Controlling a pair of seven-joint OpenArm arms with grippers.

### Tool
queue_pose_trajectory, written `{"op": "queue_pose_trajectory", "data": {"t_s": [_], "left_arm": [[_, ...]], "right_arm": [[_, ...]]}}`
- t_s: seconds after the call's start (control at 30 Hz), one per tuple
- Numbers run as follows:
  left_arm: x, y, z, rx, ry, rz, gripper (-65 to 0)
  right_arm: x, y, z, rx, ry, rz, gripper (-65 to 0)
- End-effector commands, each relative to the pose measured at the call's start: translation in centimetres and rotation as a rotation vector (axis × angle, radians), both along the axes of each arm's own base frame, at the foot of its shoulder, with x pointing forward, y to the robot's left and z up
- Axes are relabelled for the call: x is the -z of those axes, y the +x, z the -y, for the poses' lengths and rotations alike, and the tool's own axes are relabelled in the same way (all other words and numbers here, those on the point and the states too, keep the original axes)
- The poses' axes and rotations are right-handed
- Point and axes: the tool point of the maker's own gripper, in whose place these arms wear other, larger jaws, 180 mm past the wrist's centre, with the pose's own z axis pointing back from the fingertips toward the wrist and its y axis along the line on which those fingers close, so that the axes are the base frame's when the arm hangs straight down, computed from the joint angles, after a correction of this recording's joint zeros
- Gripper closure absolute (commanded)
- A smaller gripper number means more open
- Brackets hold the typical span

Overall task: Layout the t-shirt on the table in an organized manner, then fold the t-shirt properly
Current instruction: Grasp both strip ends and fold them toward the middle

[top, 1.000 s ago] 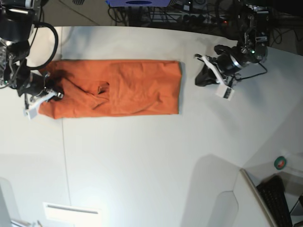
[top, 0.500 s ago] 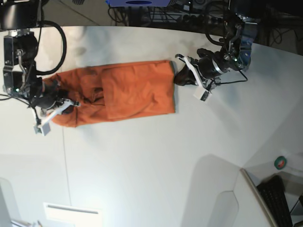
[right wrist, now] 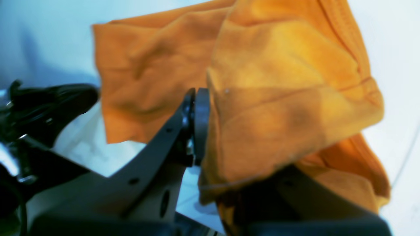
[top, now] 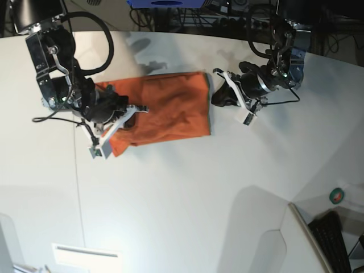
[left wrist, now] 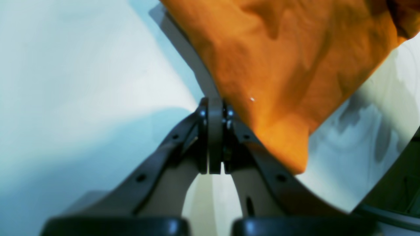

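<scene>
The orange t-shirt lies on the white tabletop, up around the 11 o'clock part of the base view, bunched into a rough rectangle with its left end crumpled.

The right pincer sits at the shirt's 9 o'clock end. In the right wrist view its jaws are clamped down on a thick fold of the orange fabric, with cloth draped over one finger and hanging below it, so it's clearly got hold of the shirt.

The left pincer is just off the shirt's 3 o'clock edge, right beside the cloth. In the left wrist view its two fingers are pressed together, nothing visibly caught between them, and the shirt's corner lies along one finger at about 4 o'clock. Whether it actually touches the cloth can't be told for sure.

Way off at 4 o'clock on the tabletop there's a small green roll of tape next to a dark keyboard.
</scene>
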Motion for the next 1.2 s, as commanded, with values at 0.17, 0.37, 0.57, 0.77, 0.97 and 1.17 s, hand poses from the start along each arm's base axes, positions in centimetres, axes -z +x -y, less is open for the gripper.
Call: {"op": "queue_pose_trajectory", "data": {"t_s": [0.17,0.37,0.57,0.77,0.97,1.17], "left_arm": [[-1.1,1.1,0.1,-0.005,-0.023,0.044,0.0],[-1.2,1.3,0.1,-0.005,-0.023,0.047,0.0],[-1.2,1.3,0.1,-0.005,-0.023,0.047,0.0],[-1.3,1.3,0.2,-0.004,-0.023,0.048,0.0],[-1.2,1.3,0.1,-0.006,-0.023,0.047,0.0],[-1.2,1.3,0.1,-0.006,-0.023,0.047,0.0]], "right_arm": [[-2.1,1.1,-1.9,-0.008,0.055,0.061,0.0],[-2.3,1.0,-2.5,-0.008,0.071,0.061,0.0],[-2.7,1.3,-3.6,-0.006,0.097,0.066,0.0],[-2.6,0.1,-5.7,-0.078,0.104,0.059,0.0],[-2.6,0.0,-6.6,-0.088,0.118,0.053,0.0],[-1.4,-1.1,-7.5,-0.107,0.12,0.01,0.0]]}}
